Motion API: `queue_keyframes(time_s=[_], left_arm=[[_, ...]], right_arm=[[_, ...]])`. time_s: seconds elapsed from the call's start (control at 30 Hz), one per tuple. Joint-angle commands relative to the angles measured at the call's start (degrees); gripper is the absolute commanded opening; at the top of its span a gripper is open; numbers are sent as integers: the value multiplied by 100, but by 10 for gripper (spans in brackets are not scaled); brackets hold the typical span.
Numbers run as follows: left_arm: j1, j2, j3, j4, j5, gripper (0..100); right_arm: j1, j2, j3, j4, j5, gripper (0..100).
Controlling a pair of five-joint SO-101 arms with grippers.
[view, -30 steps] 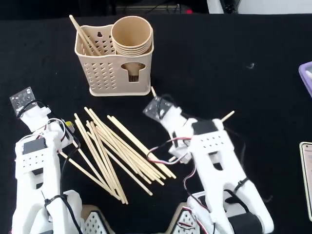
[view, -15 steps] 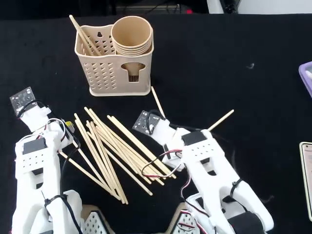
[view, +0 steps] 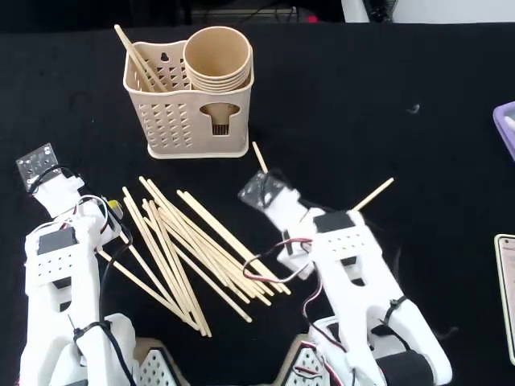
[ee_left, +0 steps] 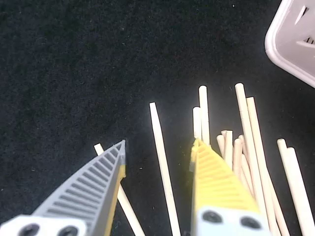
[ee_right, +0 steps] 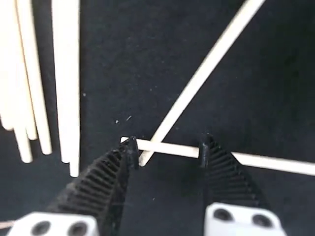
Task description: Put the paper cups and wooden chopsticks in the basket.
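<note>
At about 5 o'clock on the table, the right gripper [ee_right: 168, 145] stands partly open, its black tips low over the black cloth [view: 402, 88]. One loose chopstick [ee_right: 256, 160] runs crosswise from tip to tip and on past one of them. The tips sit right at it, but nothing is clamped. A slanted chopstick [ee_right: 206, 64] leads away from the gripper and crosses the first just beside one tip. Seen from above, both strays poke out from under the right arm [view: 350, 249], one toward 12 o'clock, the other toward 2 o'clock.

Over at 8 o'clock, the left gripper [ee_left: 158, 145] is partly open too, with its grey and yellow fingers apart and nothing held. A single chopstick [ee_left: 166, 187] lies on the cloth in the gap between them, and another passes under the grey finger.

Between the two arms, around 6 to 7 o'clock, the pile of chopsticks [view: 193, 249] lies fanned flat on the cloth, with its far ends toward 11 o'clock.

The basket [view: 173, 121] stands upright at 11 o'clock. A nested stack of paper cups [view: 217, 56] fills its 3 o'clock compartment. A few leaning chopsticks [view: 138, 56] sit in the 9 o'clock compartment, their ends past the rim toward 10 o'clock.

At the 3 o'clock edge is a purple object [view: 507, 129], and at 4 o'clock a flat card-like thing [view: 507, 281].
</note>
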Motion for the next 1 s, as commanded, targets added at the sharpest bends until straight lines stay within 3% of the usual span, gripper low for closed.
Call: queue_keyframes(time_s=[0.0,0.13,0.27,0.37,0.53,0.8,0.87,0.97], left_arm=[[4,-149,-31,-79,18,216],[-31,-149,-31,-70,18,216],[-4,-149,-31,-79,18,216],[4,-149,-31,-70,18,216],[-31,-149,-31,-62,18,216],[-40,-149,-31,-62,18,216],[-40,-149,-31,-62,18,216],[-40,-149,-31,-62,18,216]], right_arm=[[237,-242,-840,651,-1064,211],[888,-198,-1596,1407,-1978,211],[1020,-180,-1569,1829,-2268,211],[905,40,-1297,1688,-2321,213],[897,954,-1165,905,-3103,216],[870,2642,-2097,440,-3596,211],[870,2932,-2281,440,-3587,182],[870,3143,-2457,431,-3587,64]])
